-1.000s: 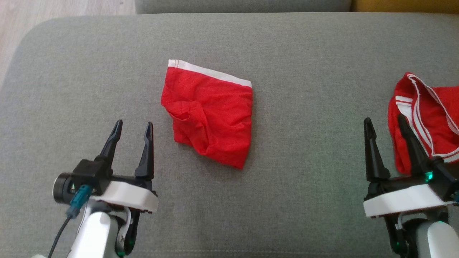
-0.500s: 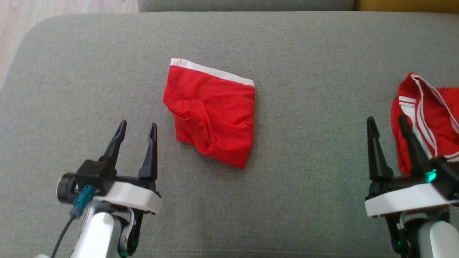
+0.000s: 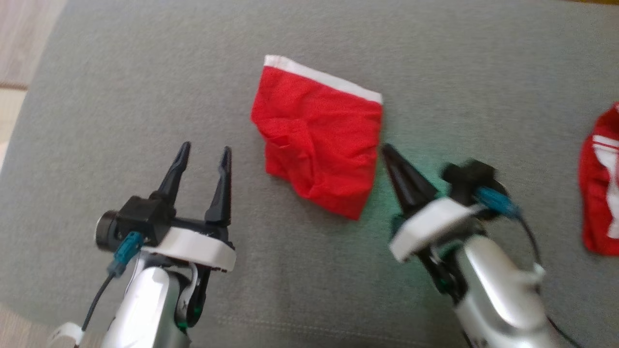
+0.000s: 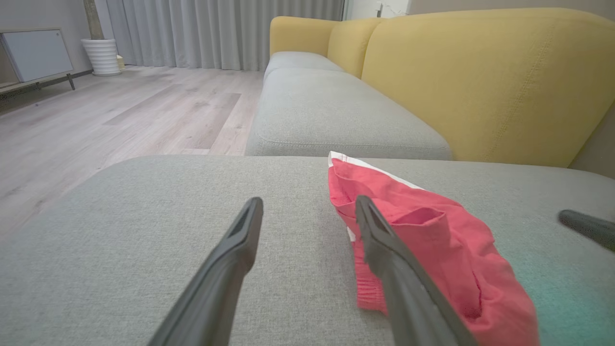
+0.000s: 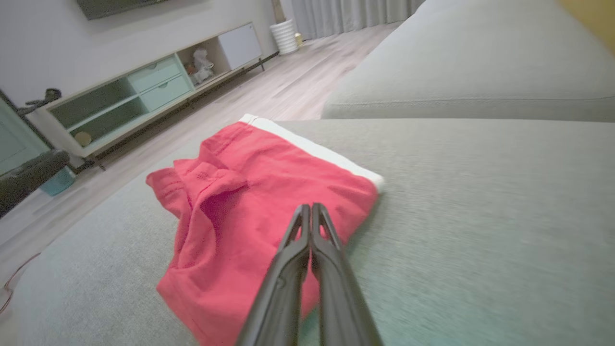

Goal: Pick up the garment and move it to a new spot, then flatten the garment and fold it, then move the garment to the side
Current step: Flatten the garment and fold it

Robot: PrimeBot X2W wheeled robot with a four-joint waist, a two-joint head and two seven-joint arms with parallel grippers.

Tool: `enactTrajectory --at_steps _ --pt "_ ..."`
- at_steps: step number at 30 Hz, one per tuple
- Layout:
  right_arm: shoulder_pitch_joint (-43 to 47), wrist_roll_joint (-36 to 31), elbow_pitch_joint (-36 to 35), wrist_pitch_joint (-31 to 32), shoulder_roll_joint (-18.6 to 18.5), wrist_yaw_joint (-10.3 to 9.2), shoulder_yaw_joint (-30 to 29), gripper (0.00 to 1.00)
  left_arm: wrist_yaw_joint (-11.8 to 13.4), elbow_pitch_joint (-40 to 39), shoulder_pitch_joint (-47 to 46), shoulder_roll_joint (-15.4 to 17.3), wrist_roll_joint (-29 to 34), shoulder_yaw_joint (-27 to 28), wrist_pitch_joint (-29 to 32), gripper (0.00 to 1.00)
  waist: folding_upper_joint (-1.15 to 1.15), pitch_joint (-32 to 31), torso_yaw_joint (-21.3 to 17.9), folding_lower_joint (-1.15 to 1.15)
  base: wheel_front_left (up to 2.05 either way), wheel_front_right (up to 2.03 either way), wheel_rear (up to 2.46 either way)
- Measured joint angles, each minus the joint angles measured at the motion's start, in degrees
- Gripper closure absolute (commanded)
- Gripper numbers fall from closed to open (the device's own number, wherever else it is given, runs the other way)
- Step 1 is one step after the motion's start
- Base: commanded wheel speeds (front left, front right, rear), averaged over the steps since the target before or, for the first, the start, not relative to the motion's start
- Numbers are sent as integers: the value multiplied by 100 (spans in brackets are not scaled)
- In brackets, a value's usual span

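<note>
While my left gripper (image 3: 205, 146) hangs apart, my right gripper (image 3: 386, 148) is pressed together, empty, just beside the garment (image 3: 319, 145)

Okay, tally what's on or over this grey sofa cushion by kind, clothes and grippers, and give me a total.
Red garments: 2, the garment with the white waistband and the white-striped garment at the head view's right edge
Grippers: 2, the left gripper open, the right gripper shut
Total: 4
</note>
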Motion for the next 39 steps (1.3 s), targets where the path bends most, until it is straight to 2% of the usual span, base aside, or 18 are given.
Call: enactTrajectory --at_steps 2,3,7,12,17,26,32,37,38,39 --pt "-642 264 714 -66 -23 0 582 100 -59 34 -99 -48 -36 -30 -1 0 0 114 173 0 0 0 0" --pt "-642 264 714 -66 -23 0 582 100 -59 34 -99 -48 -36 -30 -1 0 0 114 173 0 0 0 0" --pt "-1287 786 1485 -202 -71 0 1221 100 -91 67 -179 -87 -36 -52 -1 0 0 239 402 0 0 0 0" --pt "-1852 1273 2109 -290 -97 0 2005 100 -97 65 -232 -155 -36 -55 -2 0 0 354 558 0 0 0 0" --pt "-2206 1594 2242 -523 -129 0 2808 100 -147 62 -239 -192 -36 -47 -2 0 0 403 579 0 0 0 0" --pt "-2455 1896 2655 -486 -132 0 4163 100 -198 60 -246 -211 -24 -21 -3 0 0 391 519 0 0 0 0" --pt "-2474 2314 2630 -1088 -131 0 4183 100 -191 65 -244 -221 34 27 -4 0 0 332 429 0 0 0 0" --pt "-2459 2293 2385 -1402 -142 0 3407 100 -185 66 -195 -193 122 178 -4 0 0 184 236 0 0 0 0" --pt "-2420 2253 2271 -1423 -167 0 3163 85 -181 65 -176 -177 122 205 -4 0 0 145 188 0 0 0 0" --pt "-2377 2129 2161 -1450 -215 0 2934 6 -180 62 -143 -158 122 224 -5 0 0 106 138 0 0 0 0"
